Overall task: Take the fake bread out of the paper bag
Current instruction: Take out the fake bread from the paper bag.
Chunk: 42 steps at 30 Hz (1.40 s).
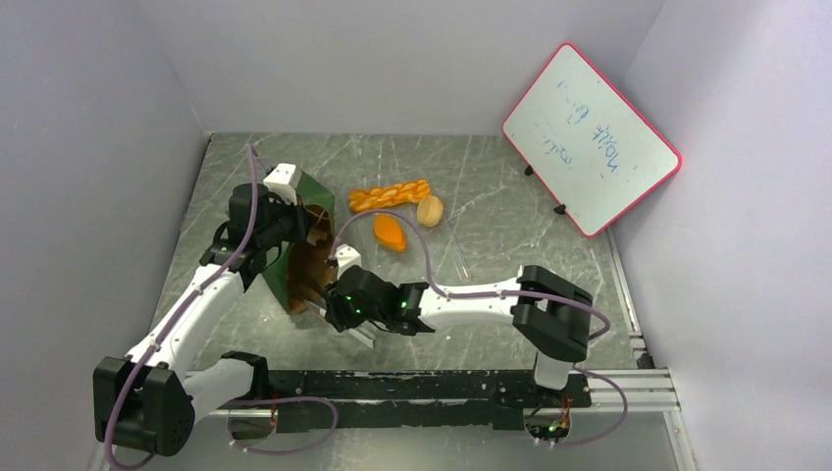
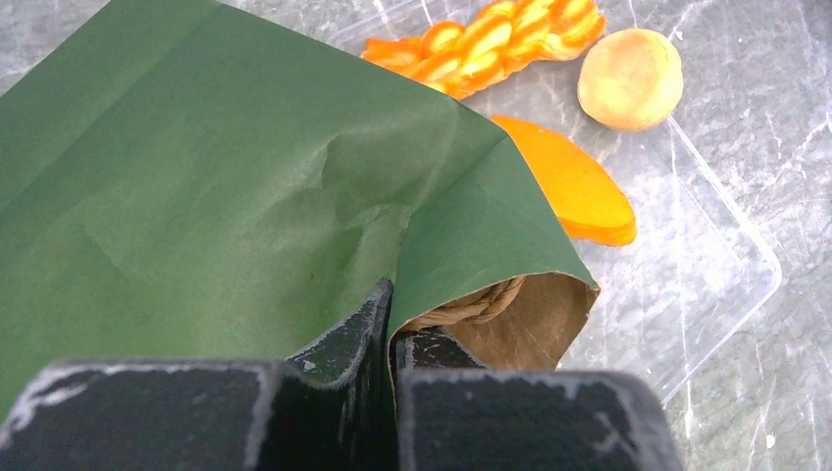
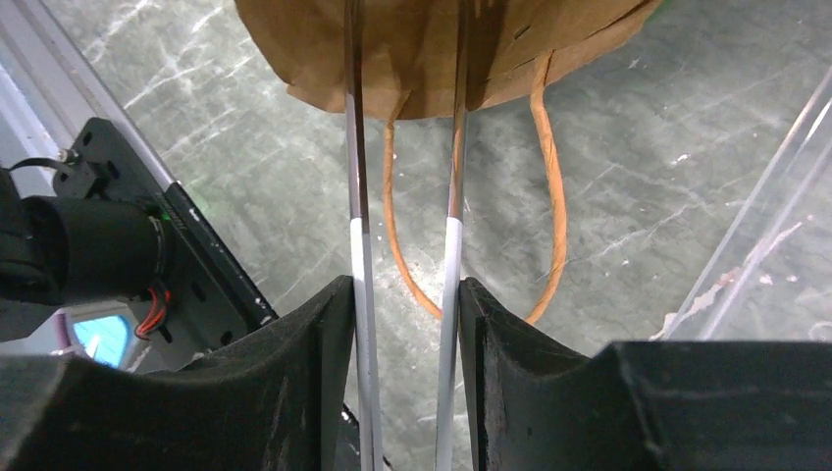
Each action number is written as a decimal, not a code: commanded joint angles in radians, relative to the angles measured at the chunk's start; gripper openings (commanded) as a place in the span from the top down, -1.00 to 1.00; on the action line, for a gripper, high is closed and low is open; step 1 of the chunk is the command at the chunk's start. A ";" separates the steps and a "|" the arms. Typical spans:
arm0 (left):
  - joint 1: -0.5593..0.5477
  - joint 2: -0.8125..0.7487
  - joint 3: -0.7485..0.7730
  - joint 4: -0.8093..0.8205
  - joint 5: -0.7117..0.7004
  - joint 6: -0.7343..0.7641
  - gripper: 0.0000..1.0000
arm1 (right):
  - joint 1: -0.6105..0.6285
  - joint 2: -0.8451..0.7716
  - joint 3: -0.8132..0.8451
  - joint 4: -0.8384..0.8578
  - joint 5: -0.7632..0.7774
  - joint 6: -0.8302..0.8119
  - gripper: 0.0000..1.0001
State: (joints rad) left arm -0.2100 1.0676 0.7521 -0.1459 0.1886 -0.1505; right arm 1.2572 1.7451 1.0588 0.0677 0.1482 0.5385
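Note:
The dark green paper bag [image 1: 312, 201] lies tipped over, its brown mouth [image 3: 422, 49] facing my right arm. My left gripper [image 2: 392, 314] is shut on the bag's rim, one finger outside and one inside. My right gripper [image 3: 405, 294] holds metal tongs [image 3: 358, 245], whose two arms reach into the bag's mouth; their tips are hidden inside. Three pieces of fake bread lie outside the bag: a braided loaf [image 1: 390, 194], a pale round bun [image 1: 430, 210] and an orange oval roll [image 1: 390, 233]. Any bread inside the bag is hidden.
The breads lie on a clear plastic tray [image 2: 746, 245] beside the bag. The bag's tan loop handle [image 3: 554, 177] hangs on the table below the mouth. A red-framed whiteboard [image 1: 591, 137] leans at the back right. Grey walls close in three sides.

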 commanded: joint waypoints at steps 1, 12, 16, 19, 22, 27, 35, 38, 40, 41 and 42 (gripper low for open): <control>0.007 -0.020 -0.014 0.058 0.054 -0.039 0.86 | -0.001 0.053 0.068 0.065 0.028 -0.013 0.10; 0.006 -0.024 -0.031 0.070 0.061 -0.055 0.86 | -0.002 0.172 0.175 0.082 0.087 -0.005 0.05; 0.006 -0.031 -0.041 0.072 0.055 -0.060 0.86 | 0.002 0.202 0.196 0.055 0.136 0.035 0.05; 0.004 -0.031 -0.046 0.076 0.054 -0.067 0.86 | 0.009 0.225 0.217 0.037 0.171 0.050 0.05; 0.003 -0.031 -0.049 0.079 0.052 -0.071 0.86 | 0.014 0.261 0.249 0.019 0.176 0.053 0.04; 0.000 -0.026 -0.051 0.078 0.046 -0.074 0.86 | 0.038 0.308 0.302 -0.005 0.208 0.048 0.01; -0.003 -0.027 -0.052 0.074 0.031 -0.077 0.86 | 0.041 0.361 0.345 -0.038 0.232 0.042 0.10; -0.003 -0.028 -0.051 0.066 0.013 -0.078 0.86 | 0.040 0.346 0.332 -0.031 0.236 0.034 0.44; -0.003 -0.028 -0.043 0.051 -0.017 -0.078 0.86 | 0.039 0.324 0.318 -0.033 0.245 0.030 0.57; -0.003 -0.028 -0.040 0.045 -0.033 -0.079 0.86 | 0.040 0.307 0.308 -0.033 0.255 0.029 0.60; -0.003 -0.028 -0.036 0.039 -0.048 -0.081 0.86 | 0.041 0.289 0.293 -0.028 0.262 0.029 0.61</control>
State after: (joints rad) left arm -0.2100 1.0626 0.7036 -0.0994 0.1974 -0.1997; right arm 1.3056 2.1021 1.3777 0.0139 0.3313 0.5713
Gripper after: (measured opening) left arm 0.076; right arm 0.263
